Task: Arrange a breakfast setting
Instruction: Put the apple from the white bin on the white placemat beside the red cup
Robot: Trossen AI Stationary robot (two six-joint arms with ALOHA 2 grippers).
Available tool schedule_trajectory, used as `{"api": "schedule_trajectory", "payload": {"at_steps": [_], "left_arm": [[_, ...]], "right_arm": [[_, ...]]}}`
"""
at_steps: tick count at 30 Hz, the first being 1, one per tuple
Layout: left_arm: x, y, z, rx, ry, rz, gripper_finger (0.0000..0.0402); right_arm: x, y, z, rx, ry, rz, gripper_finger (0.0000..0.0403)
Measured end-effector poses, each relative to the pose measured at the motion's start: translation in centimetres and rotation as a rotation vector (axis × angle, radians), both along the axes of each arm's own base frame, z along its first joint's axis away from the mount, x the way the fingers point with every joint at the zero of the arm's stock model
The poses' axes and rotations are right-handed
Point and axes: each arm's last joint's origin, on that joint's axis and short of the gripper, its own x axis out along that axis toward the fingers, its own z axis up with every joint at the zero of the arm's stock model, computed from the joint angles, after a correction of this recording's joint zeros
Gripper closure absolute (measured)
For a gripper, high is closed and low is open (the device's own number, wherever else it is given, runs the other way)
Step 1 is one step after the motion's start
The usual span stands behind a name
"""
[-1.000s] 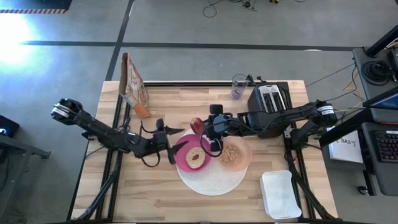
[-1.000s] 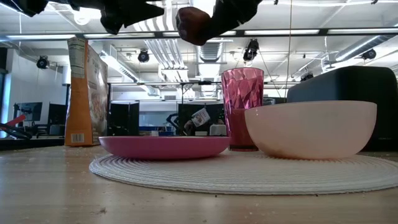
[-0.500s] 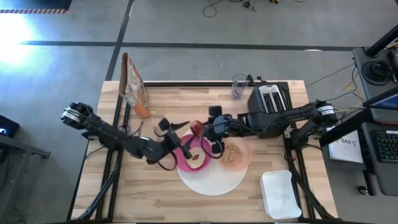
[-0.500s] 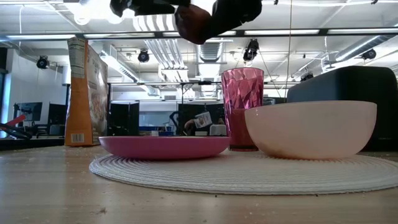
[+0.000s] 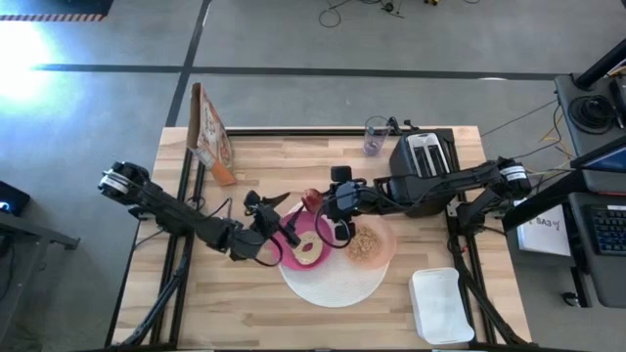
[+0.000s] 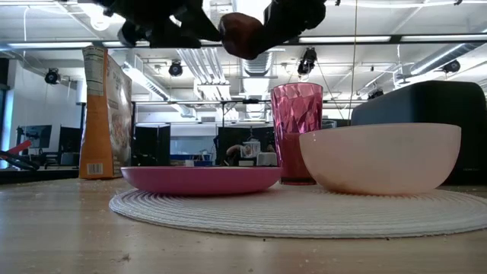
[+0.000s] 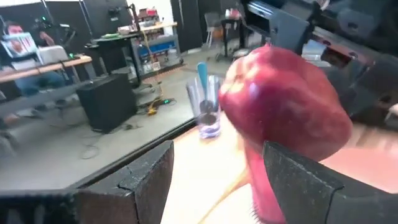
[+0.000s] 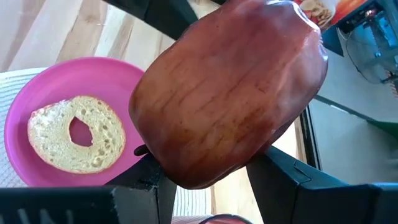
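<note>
While held aloft above the magenta plate's [image 5: 305,242] far rim, red fruit [image 5: 312,198]: clamped in right end effector [image 5: 321,201]; left end effector [image 5: 286,223], fingers parted and empty, just beside it, desk-centre.

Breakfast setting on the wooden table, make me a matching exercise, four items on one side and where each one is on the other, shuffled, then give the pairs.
Things:
1. Sliced bagel half
2. Dark red apple
3. Brown cereal
4. Small magenta plate

Places:
A. In the translucent peach bowl
B. On the large white round woven placemat
C. Held above the table in the right gripper
D. Lying on the magenta plate

Pairs: 1-D, 2-C, 3-A, 4-B
</note>
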Motion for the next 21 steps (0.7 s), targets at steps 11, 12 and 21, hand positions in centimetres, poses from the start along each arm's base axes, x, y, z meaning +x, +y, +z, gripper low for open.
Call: {"api": "schedule_trajectory", "payload": {"at_steps": [11,12,21], "left_arm": [[-5.1,1.6,-3.3,-0.026,-0.474,-0.464,0.0171],[-5.4,1.7,-3.5,-0.026,-0.489,-0.491,0.0171],[-4.4,0.9,-3.8,-0.093,-0.434,-0.645,0.0147]], "right_arm": [[0.0,0.0,0.0,-0.03,0.007,0.008,0.0248],[0.0,0.0,0.0,-0.031,0.006,0.008,0.0248],[0.0,0.0,0.0,-0.043,0.012,0.014,0.0248]]}}
